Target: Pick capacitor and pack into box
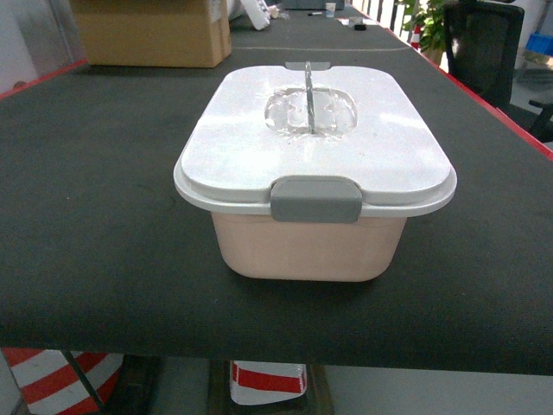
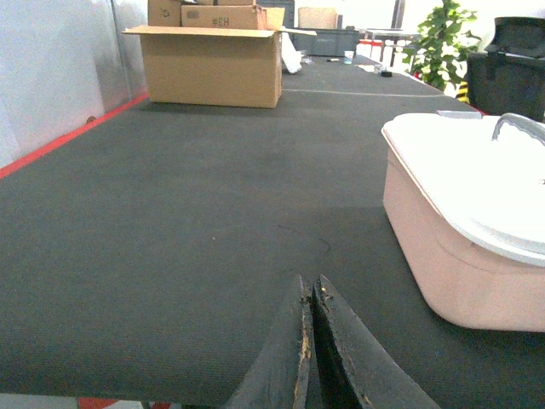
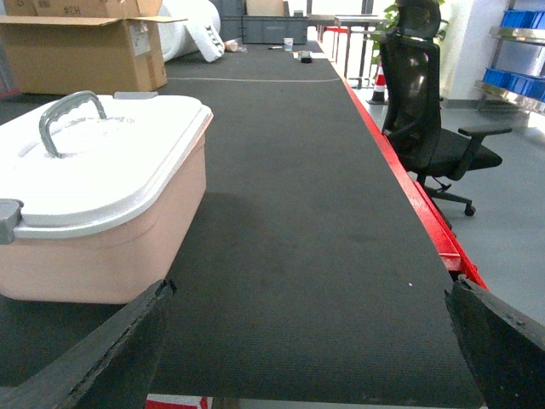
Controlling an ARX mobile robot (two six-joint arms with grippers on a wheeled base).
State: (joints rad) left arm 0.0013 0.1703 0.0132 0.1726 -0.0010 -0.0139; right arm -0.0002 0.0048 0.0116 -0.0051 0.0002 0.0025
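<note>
A: Where was your pale pink plastic tub (image 1: 311,246)?
B: Mid-table, white lid (image 1: 315,138) clipped on. Left gripper (image 2: 310,341) was pinched closed; right gripper (image 3: 311,341) gaped wide. Orange capacitor wasn't visible.

**Pink tub sits shut between the two pincers**

The box (image 1: 313,216) is a pale pink rectangular tub with rounded corners, standing upright and level. Its white lid (image 1: 311,143) is on and overhangs the walls all round. A grey clip (image 1: 316,200) folds down over the near rim, and a grey handle (image 3: 70,119) stands up from a shallow hollow in the middle of the lid. The tub lies ahead and to the right of the left pincer (image 2: 310,341), whose tips are pressed together, and ahead and to the left of the right pincer (image 3: 311,341), whose fingers are spread wide; it touches neither. No capacitor shows in any view.
</note>
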